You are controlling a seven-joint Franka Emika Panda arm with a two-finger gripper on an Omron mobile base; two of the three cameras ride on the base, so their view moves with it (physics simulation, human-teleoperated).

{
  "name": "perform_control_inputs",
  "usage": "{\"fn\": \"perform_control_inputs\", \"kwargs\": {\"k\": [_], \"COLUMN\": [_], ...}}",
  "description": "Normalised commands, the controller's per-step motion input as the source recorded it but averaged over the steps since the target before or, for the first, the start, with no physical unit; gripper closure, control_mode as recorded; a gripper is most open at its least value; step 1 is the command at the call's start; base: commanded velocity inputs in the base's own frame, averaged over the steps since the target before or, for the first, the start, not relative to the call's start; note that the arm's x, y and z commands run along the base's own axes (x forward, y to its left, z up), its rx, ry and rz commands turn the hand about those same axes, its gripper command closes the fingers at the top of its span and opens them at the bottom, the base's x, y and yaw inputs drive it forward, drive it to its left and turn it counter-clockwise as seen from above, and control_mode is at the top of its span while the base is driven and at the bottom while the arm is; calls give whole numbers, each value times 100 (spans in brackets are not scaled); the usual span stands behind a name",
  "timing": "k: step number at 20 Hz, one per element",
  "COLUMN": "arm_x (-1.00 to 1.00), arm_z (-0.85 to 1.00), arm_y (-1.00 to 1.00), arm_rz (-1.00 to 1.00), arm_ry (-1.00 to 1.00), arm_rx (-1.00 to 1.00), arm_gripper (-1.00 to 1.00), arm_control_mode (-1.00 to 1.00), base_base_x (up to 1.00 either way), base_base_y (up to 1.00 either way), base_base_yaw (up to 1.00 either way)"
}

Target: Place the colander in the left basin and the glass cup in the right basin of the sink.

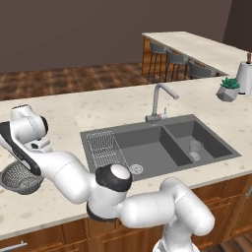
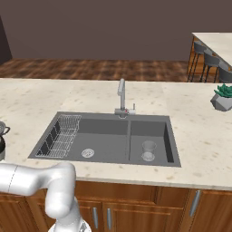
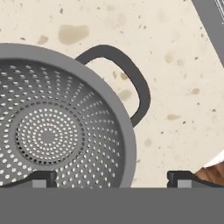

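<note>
Speckled beige counter (image 1: 123, 106) surrounds the sink (image 1: 231, 153). On it, left of the sink, the colander (image 3: 52, 131) is seen from above, one loop handle (image 3: 127, 74) facing the sink. The gripper (image 3: 111, 178) is held just over the colander's rim, fingers spread apart, one above the bowl and one above the counter. The glass cup (image 2: 148, 151) stands upright in the right basin (image 2: 152, 131); the left basin (image 2: 97, 136) holds a wire rack (image 2: 61, 136).

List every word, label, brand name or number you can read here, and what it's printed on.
There is none to read. The colander, glass cup, sink, faucet, wire rack and counter are all plain, with no print.
</note>
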Motion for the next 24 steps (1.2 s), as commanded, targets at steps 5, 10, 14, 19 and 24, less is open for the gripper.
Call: {"fn": "perform_control_inputs", "kwargs": {"k": [5, 10, 14, 19, 24], "arm_x": [-10, -13, -10, -5, 0], "arm_z": [-10, -28, -25, -17, -6], "arm_y": [-16, -16, -5, -2, -10], "arm_rz": [-4, -3, -2, -1, 0], "arm_ry": [-1, -6, -7, -4, -2], "arm_rx": [0, -2, -3, -2, 0], "arm_gripper": [-100, -100, -100, -100, -100], "arm_control_mode": [-100, -100, -100, -100, -100], "base_base_x": [0, 0, 0, 0, 0], "base_base_y": [0, 0, 0, 0, 0], "base_base_yaw": [0, 0, 0, 0, 0]}}
